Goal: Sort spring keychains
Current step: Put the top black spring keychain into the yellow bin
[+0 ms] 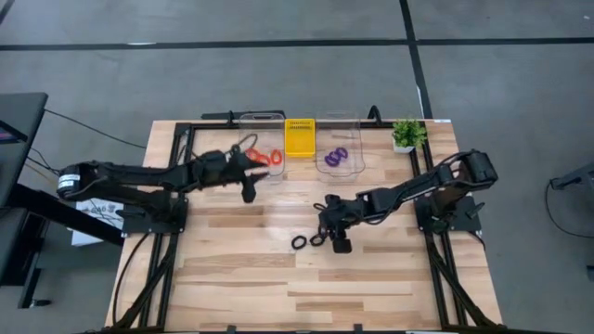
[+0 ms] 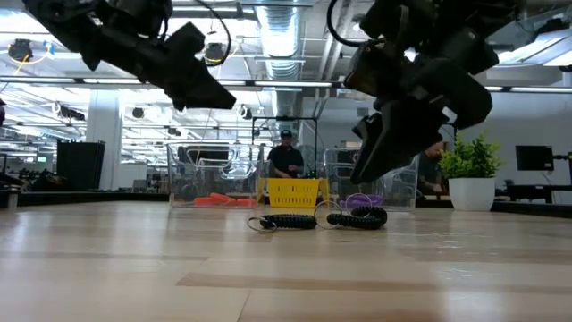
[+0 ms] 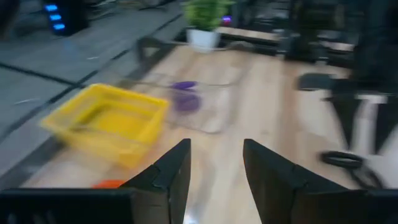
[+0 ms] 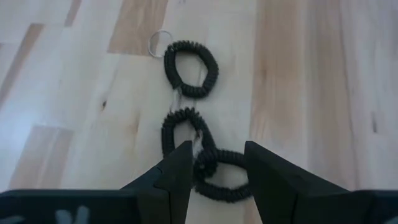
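Observation:
Three black spring keychains (image 4: 191, 68) (image 4: 182, 129) (image 4: 225, 176) lie close together in a row on the wood table, seen in the high view as a black cluster (image 1: 301, 242). My right gripper (image 4: 217, 163) hovers open just above the nearest one, clear of the table in the low view (image 2: 380, 156). Orange-red keychains (image 1: 266, 156) lie in the left clear bin, purple ones (image 1: 336, 157) in the right clear bin. My left gripper (image 3: 215, 163) (image 1: 249, 188) is open and empty, raised beside the left bin.
A yellow basket (image 1: 299, 137) stands between the two clear bins at the far edge. A small potted plant (image 1: 406, 134) sits at the far right corner. The table's near half (image 1: 278, 288) is bare wood. A person (image 2: 286, 159) stands beyond the table.

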You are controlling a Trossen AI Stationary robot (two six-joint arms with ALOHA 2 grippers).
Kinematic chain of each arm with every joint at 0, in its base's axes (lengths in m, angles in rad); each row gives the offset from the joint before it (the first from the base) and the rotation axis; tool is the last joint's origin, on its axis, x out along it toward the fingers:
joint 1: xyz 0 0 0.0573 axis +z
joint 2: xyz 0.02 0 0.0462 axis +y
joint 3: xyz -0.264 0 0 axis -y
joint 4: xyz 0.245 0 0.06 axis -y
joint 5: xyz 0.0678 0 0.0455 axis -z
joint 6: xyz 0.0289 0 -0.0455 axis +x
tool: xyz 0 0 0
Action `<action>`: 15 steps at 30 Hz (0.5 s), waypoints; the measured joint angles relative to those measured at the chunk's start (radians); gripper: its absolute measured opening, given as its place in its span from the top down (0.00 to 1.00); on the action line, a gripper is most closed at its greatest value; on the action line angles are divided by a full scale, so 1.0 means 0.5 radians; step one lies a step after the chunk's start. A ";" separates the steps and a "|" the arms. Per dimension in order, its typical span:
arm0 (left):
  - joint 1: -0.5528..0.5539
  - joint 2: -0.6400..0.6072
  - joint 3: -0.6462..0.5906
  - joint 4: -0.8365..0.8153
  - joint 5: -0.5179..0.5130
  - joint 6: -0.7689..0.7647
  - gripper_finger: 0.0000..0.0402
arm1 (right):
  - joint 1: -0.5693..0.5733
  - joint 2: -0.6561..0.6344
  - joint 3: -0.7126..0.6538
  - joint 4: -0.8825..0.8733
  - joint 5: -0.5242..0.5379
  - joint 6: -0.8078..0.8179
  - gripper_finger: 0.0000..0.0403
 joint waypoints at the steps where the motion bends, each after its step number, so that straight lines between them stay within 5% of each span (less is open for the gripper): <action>1: -0.058 0.005 0.001 0.006 0.000 -0.015 0.64 | 0.002 0.019 0.000 0.022 0.001 0.007 0.66; 15: -0.728 0.419 0.001 0.373 -0.257 -0.168 0.64 | 0.023 0.048 0.002 0.052 0.151 0.096 0.66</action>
